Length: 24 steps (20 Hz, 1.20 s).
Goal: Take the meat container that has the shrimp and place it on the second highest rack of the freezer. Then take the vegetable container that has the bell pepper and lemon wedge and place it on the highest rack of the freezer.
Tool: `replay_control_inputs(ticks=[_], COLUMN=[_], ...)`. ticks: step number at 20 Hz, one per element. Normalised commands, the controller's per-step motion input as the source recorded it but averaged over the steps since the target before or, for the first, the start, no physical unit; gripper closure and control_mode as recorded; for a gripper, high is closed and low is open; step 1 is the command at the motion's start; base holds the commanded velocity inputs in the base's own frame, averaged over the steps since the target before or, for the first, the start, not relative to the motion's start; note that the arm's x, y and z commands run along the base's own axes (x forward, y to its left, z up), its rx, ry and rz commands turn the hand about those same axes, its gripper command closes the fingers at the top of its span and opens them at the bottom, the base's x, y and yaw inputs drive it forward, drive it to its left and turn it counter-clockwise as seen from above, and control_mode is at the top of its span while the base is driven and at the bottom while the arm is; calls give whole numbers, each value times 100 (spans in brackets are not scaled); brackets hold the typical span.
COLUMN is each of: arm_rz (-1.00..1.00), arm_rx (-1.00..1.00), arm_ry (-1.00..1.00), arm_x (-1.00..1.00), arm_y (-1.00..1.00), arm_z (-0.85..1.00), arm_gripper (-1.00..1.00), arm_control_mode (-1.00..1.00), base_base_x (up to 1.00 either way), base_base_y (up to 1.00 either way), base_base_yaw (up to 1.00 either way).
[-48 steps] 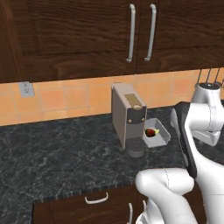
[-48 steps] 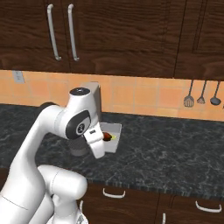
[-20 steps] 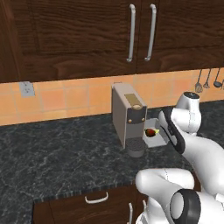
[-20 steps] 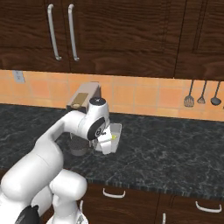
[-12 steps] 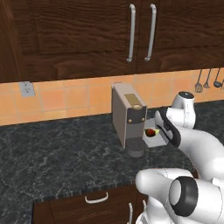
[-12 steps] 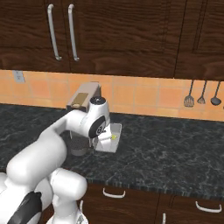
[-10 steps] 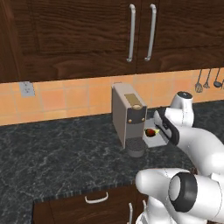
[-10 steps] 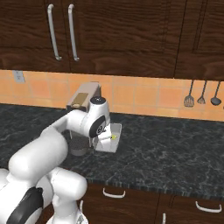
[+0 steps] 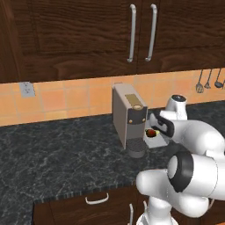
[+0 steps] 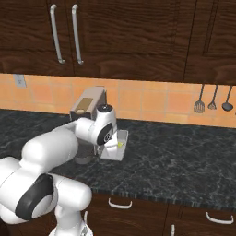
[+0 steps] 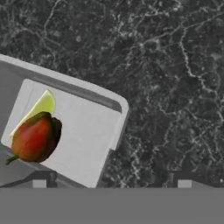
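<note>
the tray with the pepper and lemon wedge sits on the dark counter, and in the hand view the pepper lies at one end of the tray with the wedge touching it behind. in the left base view the tray is just beside the coffee machine, with the red pepper on it. in the right base view the tray shows the yellow wedge and lies partly behind the arm's wrist. the gripper hangs over the tray's near edge; i cannot tell whether its fingers are apart or closed. dark cabinets hang above an orange tiled wall, where utensils hang.
</note>
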Motion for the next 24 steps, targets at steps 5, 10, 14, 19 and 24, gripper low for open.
replay_control_inputs(ticks=[5,10,14,19,24], arm_rz=[0,0,0,0,0], arm_rx=[0,0,0,0,0], arm_ry=[0,0,0,0,0], arm_x=[10,10,15,9,1], arm_y=[0,-7,-6,0,0], arm_z=[-38,-26,-11,-15,-24], arm_gripper=[-100,-100,-100,-100,-100], arm_control_mode=[-100,-100,-100,-100,-100], base_base_x=[0,0,0,0,0], base_base_y=[0,0,0,0,0], base_base_yaw=[0,0,0,0,0])
